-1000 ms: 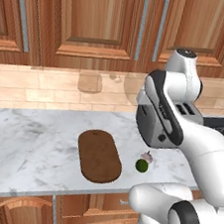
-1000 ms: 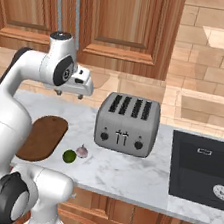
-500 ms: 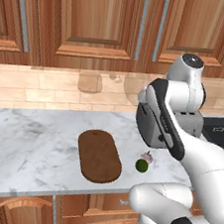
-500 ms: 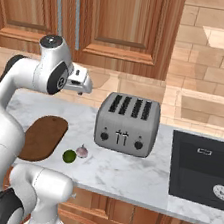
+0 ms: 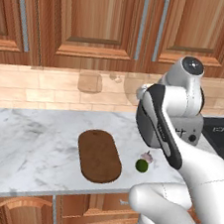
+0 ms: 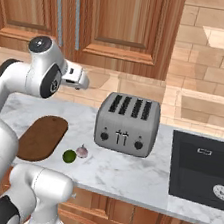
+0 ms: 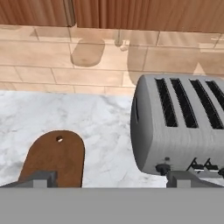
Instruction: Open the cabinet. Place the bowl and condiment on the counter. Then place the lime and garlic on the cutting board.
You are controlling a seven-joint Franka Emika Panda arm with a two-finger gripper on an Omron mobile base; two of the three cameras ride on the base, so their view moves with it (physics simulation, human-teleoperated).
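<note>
One lime (image 5: 141,165), one garlic (image 5: 148,157), one cutting board (image 5: 98,156)

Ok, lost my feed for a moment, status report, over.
Gripper open, holding nothing, up by the backsplash. Cabinet doors shut. Lime and garlic on counter, off the cutting board. Toaster beside them.

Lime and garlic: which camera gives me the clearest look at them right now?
The right base view: the lime and garlic lie side by side on the counter, unobstructed, between the cutting board and toaster. The left base view shows them too, beside the arm, smaller. The hand view looks at board and toaster instead.
</note>
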